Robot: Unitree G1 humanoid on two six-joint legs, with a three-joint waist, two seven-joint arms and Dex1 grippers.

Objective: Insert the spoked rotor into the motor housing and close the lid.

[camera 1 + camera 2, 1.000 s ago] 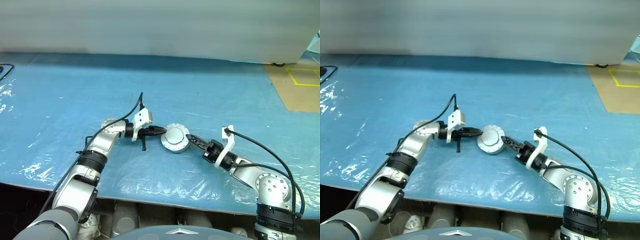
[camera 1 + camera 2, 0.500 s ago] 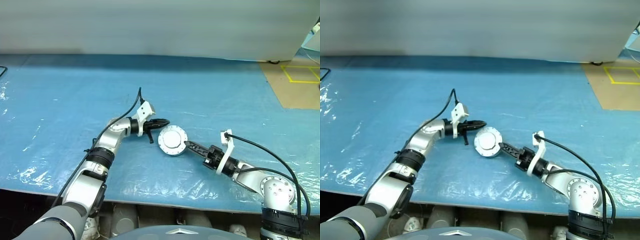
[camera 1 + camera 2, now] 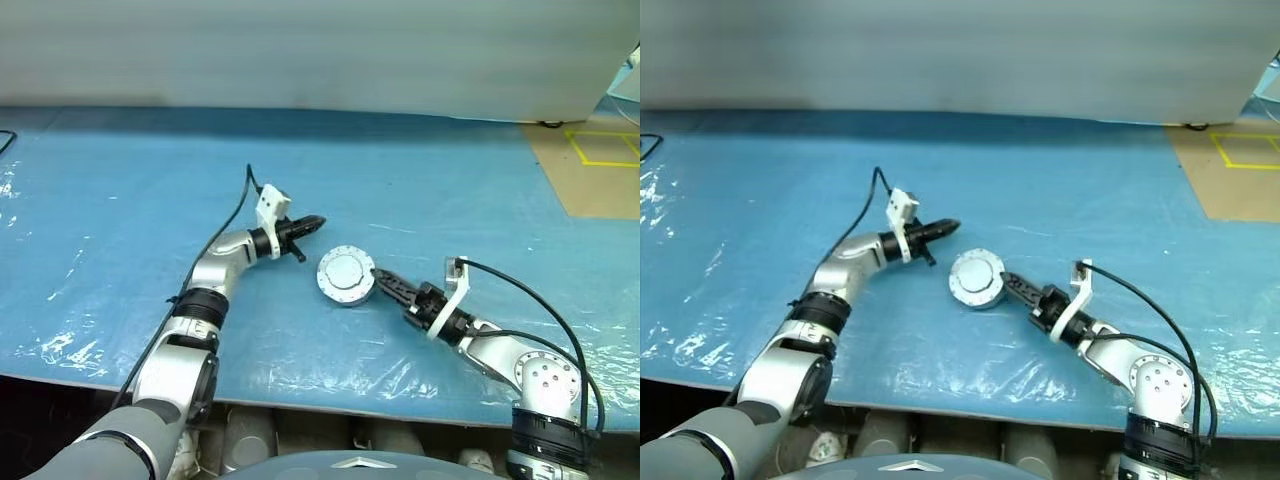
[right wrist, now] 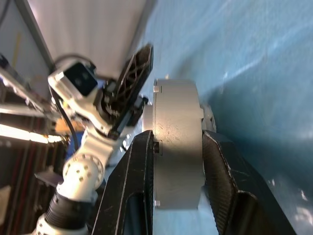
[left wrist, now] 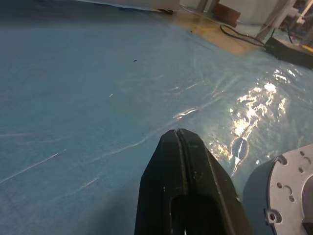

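Wrinkled blue plastic sheet (image 3: pixel 120 200) covers table.

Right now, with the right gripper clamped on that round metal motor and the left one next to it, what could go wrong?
1. The right gripper pinches the round motor across its rim only, so the motor could twist or slip out if nudged.
2. The left gripper is shut and sits apart from the motor, close by its edge; a careless swing could knock it loose.
3. The blue plastic sheet looks glossy and wrinkled, so a dropped motor might slide.
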